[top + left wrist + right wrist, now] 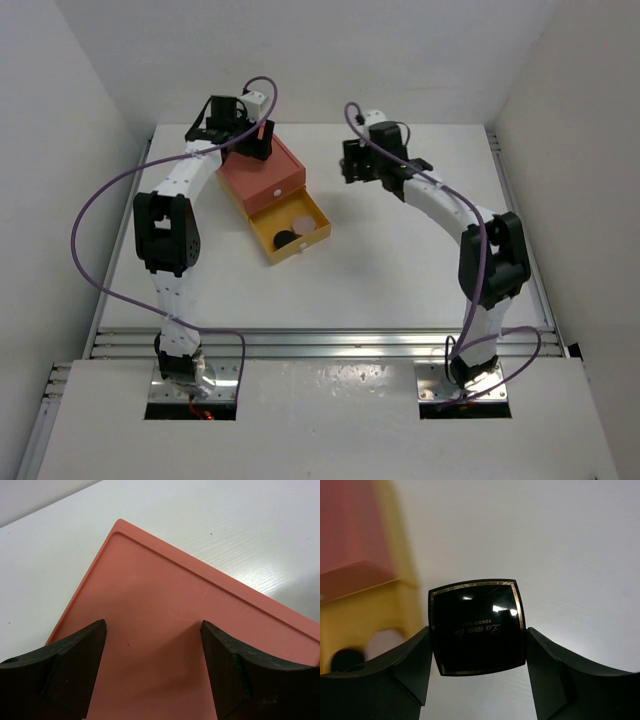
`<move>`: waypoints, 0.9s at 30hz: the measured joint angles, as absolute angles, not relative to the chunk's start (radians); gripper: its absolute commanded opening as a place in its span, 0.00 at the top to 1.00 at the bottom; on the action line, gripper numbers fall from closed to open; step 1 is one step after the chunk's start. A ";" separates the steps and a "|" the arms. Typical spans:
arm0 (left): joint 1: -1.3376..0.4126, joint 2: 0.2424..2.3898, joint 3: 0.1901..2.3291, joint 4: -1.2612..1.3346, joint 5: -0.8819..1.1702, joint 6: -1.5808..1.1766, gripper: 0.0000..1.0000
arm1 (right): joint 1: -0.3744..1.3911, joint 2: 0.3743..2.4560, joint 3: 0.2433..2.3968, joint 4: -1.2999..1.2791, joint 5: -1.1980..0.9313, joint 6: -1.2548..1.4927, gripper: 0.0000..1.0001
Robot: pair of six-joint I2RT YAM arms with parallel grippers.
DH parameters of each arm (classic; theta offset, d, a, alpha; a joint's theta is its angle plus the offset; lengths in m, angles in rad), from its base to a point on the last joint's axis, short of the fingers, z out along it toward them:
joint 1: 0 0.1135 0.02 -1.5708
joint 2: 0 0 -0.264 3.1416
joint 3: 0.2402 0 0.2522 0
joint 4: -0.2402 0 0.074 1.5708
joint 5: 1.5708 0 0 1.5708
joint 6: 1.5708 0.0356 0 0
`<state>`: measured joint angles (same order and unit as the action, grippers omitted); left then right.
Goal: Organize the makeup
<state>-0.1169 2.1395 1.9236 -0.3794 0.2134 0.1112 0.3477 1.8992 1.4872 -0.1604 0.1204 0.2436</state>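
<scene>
The right wrist view shows what the top view hides: the right gripper (pixel 477 641) is clenched on a black square compact (pixel 477 625) with a gold border. One finger presses each side, and the face tilts toward the camera. From above, the compact is lost against the dark gripper body. Behind it, blurred, stand the orange box (pixel 350 545) and its yellow drawer (pixel 370 610), where a dark round shape is probably the round compact.

The left wrist view shows the left gripper (pixel 152 630) released, its fingers (pixel 75 650) spread wide just above the box's flat top with nothing between them. Whether they touch the lid I cannot tell.

From above, the left arm bends up and over to the box's far corner. The right arm arcs in from the right, its gripper raised over bare table (pixel 400 270) just right of the box.

The drawer (pixel 300 247) is pulled out toward the near right. A black round compact (pixel 284 239) and a peach compact (pixel 303 222) lie side by side in it. The table is open to the right of the drawer and nearer than it.
</scene>
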 measured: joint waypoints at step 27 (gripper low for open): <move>-0.114 2.140 1.908 -0.342 0.217 0.089 0.18 | 0.702 2.272 1.733 -0.199 -0.067 0.305 0.87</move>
<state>-0.1139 2.1395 1.9079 -0.3420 0.2173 0.0887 0.7025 2.2723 1.7332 -0.1986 -0.0669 0.3046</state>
